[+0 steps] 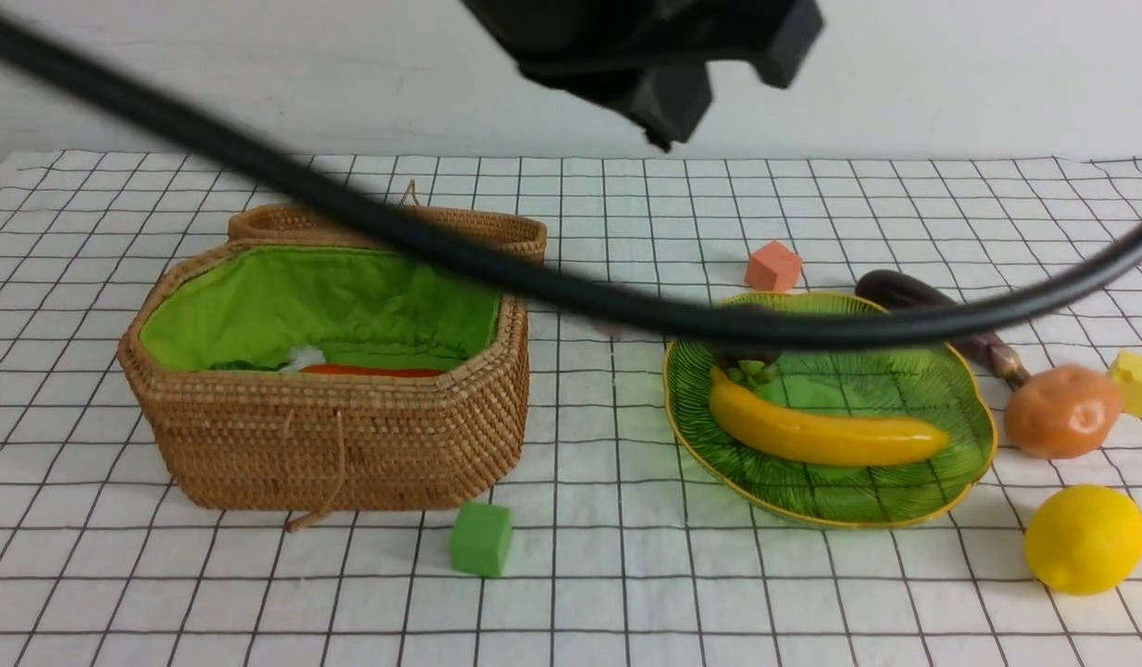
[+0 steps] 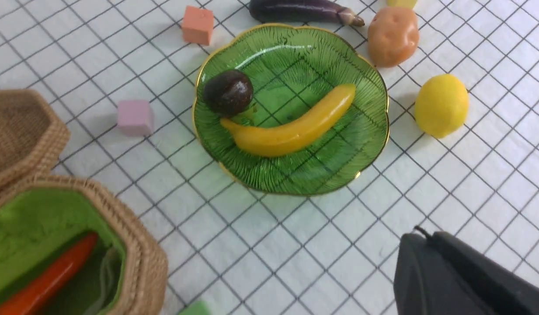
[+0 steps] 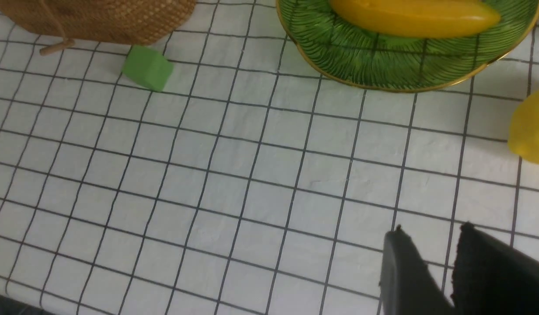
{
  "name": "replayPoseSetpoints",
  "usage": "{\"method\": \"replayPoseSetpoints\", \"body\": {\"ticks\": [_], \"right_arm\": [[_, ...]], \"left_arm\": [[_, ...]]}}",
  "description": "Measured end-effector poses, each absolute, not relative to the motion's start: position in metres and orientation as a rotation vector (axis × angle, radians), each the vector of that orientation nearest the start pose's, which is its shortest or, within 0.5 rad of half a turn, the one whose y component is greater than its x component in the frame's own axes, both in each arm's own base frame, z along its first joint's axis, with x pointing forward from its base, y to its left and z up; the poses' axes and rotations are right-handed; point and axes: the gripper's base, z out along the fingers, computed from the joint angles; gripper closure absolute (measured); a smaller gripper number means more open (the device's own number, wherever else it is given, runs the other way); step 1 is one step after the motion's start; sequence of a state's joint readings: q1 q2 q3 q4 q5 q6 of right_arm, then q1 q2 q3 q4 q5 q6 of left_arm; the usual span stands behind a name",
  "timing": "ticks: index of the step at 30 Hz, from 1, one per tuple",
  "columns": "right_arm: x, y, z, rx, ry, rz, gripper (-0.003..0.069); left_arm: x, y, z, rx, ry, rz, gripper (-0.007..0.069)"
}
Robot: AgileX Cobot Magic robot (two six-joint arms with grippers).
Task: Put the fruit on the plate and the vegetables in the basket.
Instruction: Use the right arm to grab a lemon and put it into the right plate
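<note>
The banana [image 1: 825, 435] and the mangosteen [image 2: 227, 92] lie on the green plate [image 1: 904, 380]. The lemon [image 1: 1085, 537] sits on the cloth in front and to the right of the plate. The potato [image 1: 1061, 410] and the eggplant [image 1: 904, 289] lie to the right of and behind the plate. The carrot [image 1: 371, 371] lies in the open basket [image 1: 339, 445] at the left. My left gripper [image 2: 420, 234] is shut and empty, high above the cloth between basket and plate. My right gripper [image 3: 432, 228] is slightly open and empty, over bare cloth nearer than the plate, with the lemon [image 3: 533, 127] beside it.
Small cubes lie about: green [image 1: 481, 537] in front of the basket, salmon [image 1: 772, 267] behind the plate, yellow [image 1: 1137, 382] by the potato, pink [image 2: 135, 117] between basket and plate. A black cable [image 1: 571, 287] crosses the front view. The basket's lid [image 2: 20, 127] lies open behind it.
</note>
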State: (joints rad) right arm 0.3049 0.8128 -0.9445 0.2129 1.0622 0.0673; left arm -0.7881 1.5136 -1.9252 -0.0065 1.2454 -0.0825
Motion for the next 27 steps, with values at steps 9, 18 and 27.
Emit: {"method": "replayPoseSetpoints", "body": {"ticks": [9, 18, 27], "right_arm": [[0.186, 0.054, 0.325, -0.116, 2.624, 0.276, 0.0445], [0.211, -0.001, 0.310, 0.428, 2.653, 0.194, 0.0384], [0.260, -0.036, 0.264, 0.741, 2.666, 0.274, 0.0027]], "left_arm": [[0.105, -0.110, 0.409, 0.734, 2.028, -0.573, 0.0638], [0.038, -0.044, 0.357, 0.600, 1.647, -0.716, 0.0638], [0.026, -0.034, 0.356, 0.588, 1.593, -0.749, 0.0638]]}}
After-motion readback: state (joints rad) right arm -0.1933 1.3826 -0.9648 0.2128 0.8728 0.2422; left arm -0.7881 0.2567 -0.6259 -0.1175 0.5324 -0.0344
